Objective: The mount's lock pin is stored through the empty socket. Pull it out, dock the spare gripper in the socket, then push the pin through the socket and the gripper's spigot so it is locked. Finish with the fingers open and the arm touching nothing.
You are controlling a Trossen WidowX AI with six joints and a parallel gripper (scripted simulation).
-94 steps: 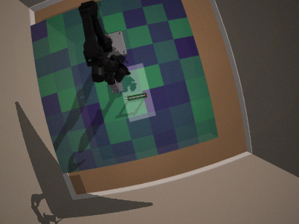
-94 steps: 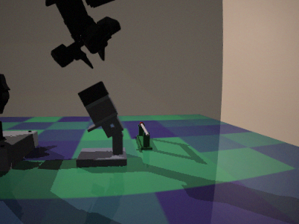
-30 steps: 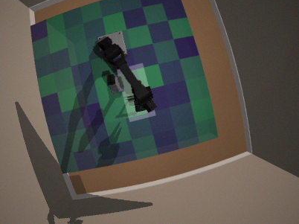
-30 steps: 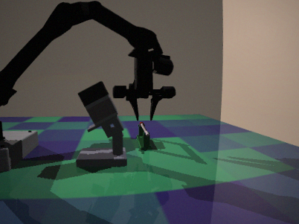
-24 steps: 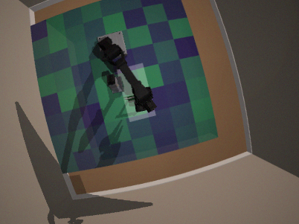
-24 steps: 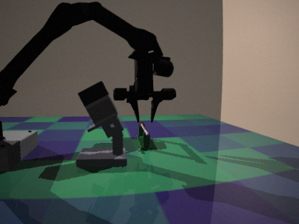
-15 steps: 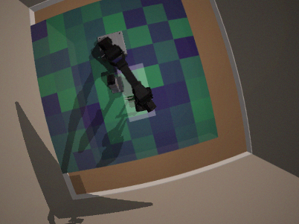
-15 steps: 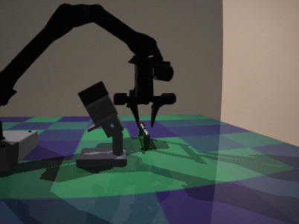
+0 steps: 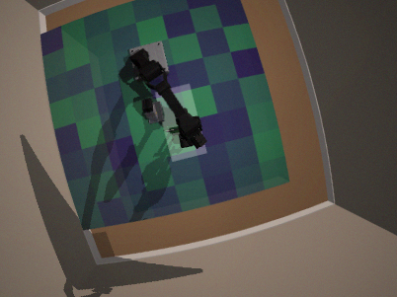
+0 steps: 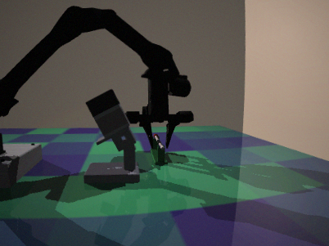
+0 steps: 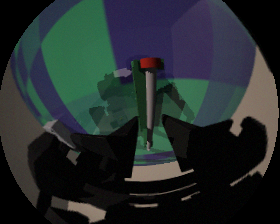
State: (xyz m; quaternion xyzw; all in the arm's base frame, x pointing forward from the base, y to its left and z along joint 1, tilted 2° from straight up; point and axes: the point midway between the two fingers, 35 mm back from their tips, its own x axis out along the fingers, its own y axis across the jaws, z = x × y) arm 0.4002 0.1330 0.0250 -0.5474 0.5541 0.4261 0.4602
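My gripper (image 10: 159,147) (image 11: 150,117) is open, pointing down. Its fingertips stand either side of the lock pin, with gaps visible in the wrist view. The pin (image 10: 159,141) (image 11: 151,92) has a pale shaft and a red head (image 10: 155,136) (image 11: 150,63). It lies along the top of a narrow green holder (image 10: 158,158) (image 11: 140,95). The grey mount (image 10: 110,172) stands beside it, with a post and tilted socket. A tilted grey body with a black end (image 10: 102,102) (image 9: 148,106), apparently the spare gripper, sits at the socket; its seating depth cannot be told. A small light spot shows at the socket.
The arm's pale base plate (image 9: 158,53) (image 10: 29,151) is beyond the mount. The arm (image 9: 173,100) (image 10: 82,17) arches over beside the mount. A pale rectangle (image 9: 196,154) lies on the checkered floor under the gripper. A raised rim (image 9: 217,240) surrounds the area.
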